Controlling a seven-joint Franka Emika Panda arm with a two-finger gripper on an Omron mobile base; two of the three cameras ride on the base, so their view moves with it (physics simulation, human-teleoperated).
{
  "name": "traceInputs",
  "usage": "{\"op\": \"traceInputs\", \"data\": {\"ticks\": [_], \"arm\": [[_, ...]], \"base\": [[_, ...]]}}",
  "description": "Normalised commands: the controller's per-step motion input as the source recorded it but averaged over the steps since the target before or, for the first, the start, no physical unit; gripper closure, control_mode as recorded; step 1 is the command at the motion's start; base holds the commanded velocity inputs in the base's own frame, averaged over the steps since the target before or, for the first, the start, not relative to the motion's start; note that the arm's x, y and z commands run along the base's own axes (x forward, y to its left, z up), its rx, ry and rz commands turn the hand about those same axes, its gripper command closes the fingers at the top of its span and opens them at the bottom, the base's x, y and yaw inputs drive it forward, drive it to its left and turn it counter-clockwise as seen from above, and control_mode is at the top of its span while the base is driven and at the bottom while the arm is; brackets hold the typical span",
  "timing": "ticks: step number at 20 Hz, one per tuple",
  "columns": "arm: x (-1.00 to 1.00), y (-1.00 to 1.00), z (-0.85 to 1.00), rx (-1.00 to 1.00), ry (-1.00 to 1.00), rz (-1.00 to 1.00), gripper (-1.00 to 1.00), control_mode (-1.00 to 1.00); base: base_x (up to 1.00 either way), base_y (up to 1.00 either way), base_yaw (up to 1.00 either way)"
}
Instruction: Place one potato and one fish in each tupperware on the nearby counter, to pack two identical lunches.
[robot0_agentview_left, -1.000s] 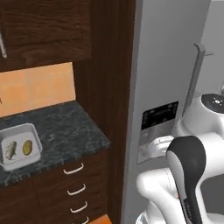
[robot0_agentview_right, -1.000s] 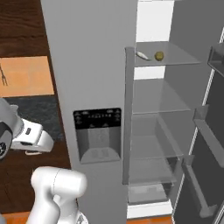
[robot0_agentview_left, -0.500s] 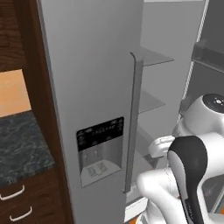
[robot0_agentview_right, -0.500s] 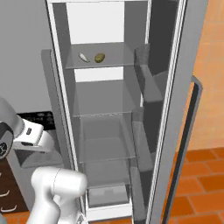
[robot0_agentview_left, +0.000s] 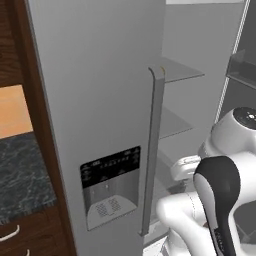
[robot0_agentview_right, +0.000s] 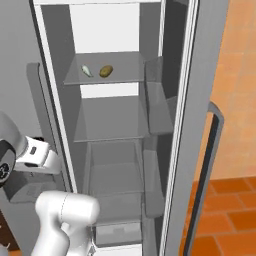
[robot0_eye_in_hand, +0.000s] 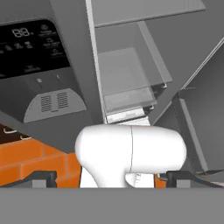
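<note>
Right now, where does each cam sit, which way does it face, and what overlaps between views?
Left base view: behind the arm's left, facing the closed fridge door with its dispenser; counter at left, white arm lower right.
Right base view: behind the arm's right, looking into the open fridge; fish and potato on the top shelf; arm lower left.
Hand view: on the hand, low, aimed at the dispenser and lower fridge; open gripper, white link between.
Shared: all show the fridge.

The white arm is folded close to its own base, with the elbow raised and the hand tucked low. The gripper (robot0_eye_in_hand: 111, 177) hangs empty, its two dark fingertips (robot0_eye_in_hand: 43, 177) spread wide apart at either side of the hand.
</note>
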Motion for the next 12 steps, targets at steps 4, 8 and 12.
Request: {"op": "traceInputs", "data": {"ticks": [4,8,12], "arm": [[0.0,0.0,0.0,0.0,0.0,0.0,-1.0,1.0],[0.0,0.0,0.0,0.0,0.0,0.0,-1.0,1.0],[0.0,0.0,0.0,0.0,0.0,0.0,-1.0,1.0]], "base": [[0.66,0.04,0.01],[0.37,-0.17,0.12],[0.03,-0.59,-0.08]]}}
